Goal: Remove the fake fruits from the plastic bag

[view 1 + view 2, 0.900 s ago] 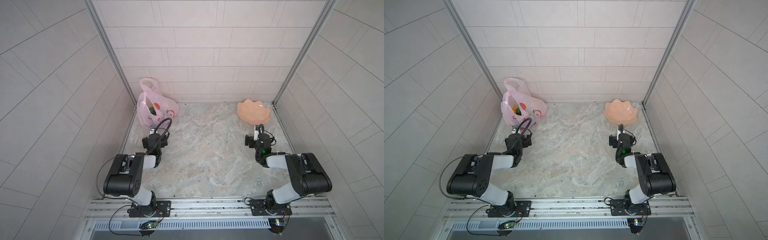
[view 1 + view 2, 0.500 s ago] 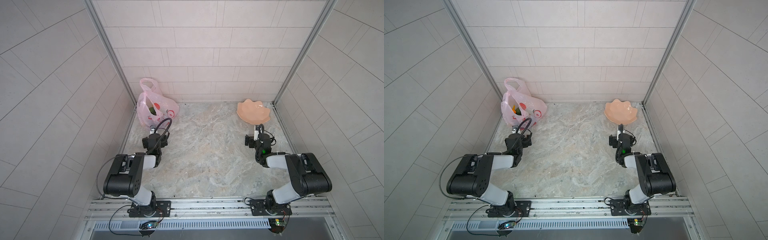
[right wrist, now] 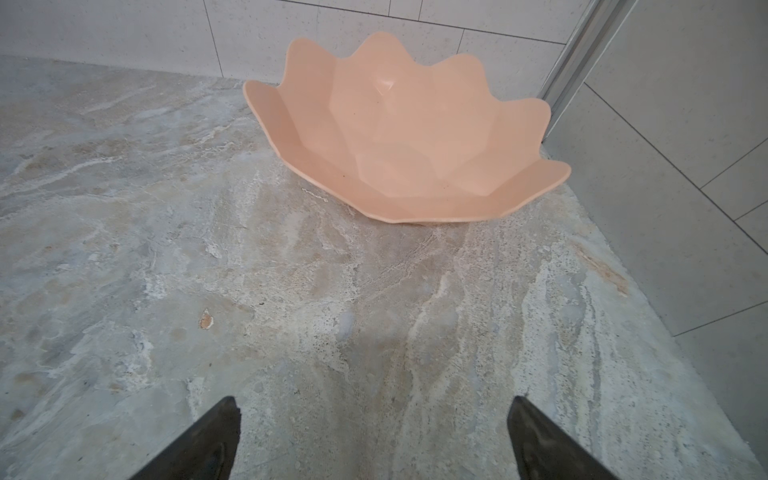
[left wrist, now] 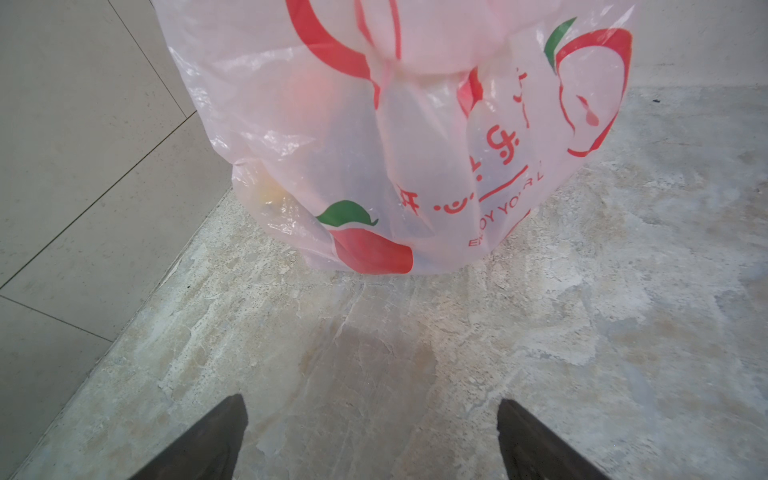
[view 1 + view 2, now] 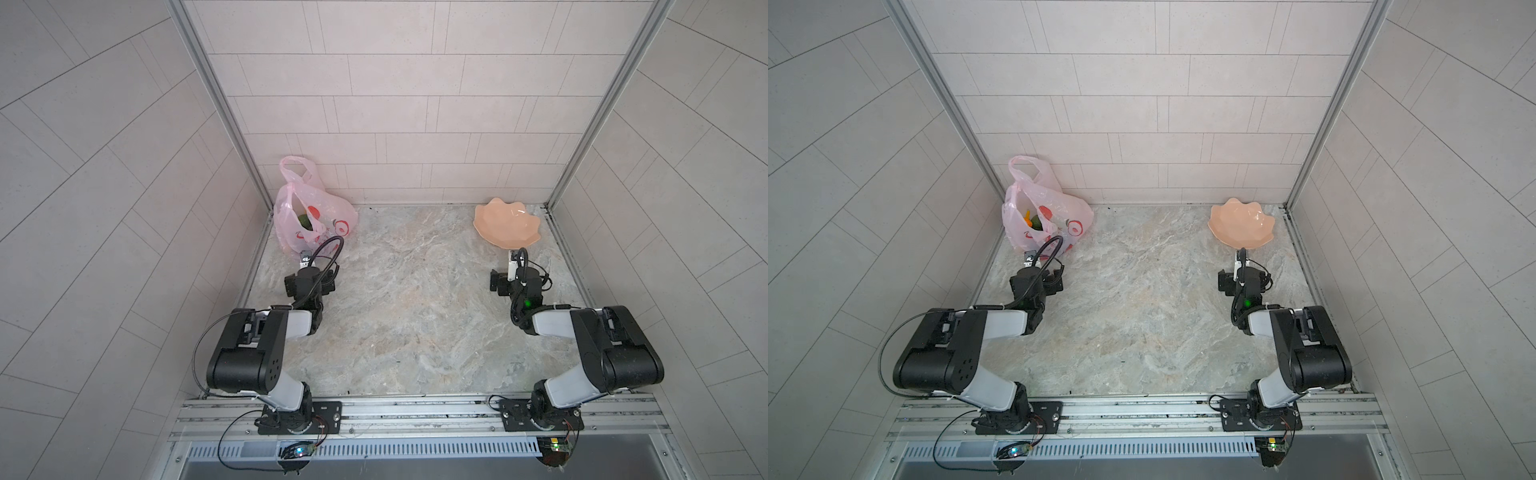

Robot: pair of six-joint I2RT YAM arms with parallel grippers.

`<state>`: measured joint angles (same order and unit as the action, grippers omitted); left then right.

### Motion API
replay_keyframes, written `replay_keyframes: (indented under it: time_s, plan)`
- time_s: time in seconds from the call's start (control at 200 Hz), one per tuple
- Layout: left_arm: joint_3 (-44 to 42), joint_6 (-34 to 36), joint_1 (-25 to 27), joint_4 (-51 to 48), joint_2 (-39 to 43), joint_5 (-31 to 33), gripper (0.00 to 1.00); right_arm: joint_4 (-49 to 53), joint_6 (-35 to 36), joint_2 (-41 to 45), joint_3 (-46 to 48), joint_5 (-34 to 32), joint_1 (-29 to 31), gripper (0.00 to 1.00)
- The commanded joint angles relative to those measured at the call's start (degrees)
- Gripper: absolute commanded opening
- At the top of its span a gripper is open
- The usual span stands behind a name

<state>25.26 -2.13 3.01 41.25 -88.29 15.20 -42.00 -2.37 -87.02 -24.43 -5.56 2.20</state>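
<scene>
The plastic bag is thin pink film with red prints. It stands in the far left corner against the walls, handles up. Through its open mouth I see fake fruits: a green one and an orange-yellow piece. The others are only vague shapes behind the film. My left gripper is open and empty, low over the floor, a short way in front of the bag. My right gripper is open and empty too, facing the bowl.
An empty peach scalloped bowl sits in the far right corner. Tiled walls close the marble floor on three sides. Both arms rest folded near the front rail.
</scene>
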Motion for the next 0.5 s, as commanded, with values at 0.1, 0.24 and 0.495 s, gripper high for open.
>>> replay_keyframes:
  time_s: [0.1,0.24,0.495]
  plan:
    - [0.4,-0.7,0.0,0.0,0.6,-0.2,1.00,0.1,0.6,0.6,0.1,-0.1,-0.1,0.99]
    - [0.3,-0.8,0.0,0.0,0.6,-0.1,1.00,0.4,0.8,0.8,-0.2,-0.1,0.0,0.99]
    - [-2.4,0.2,1.0,0.6,6.3,0.3,1.00,5.7,2.8,6.7,-0.6,-2.5,2.4,0.99]
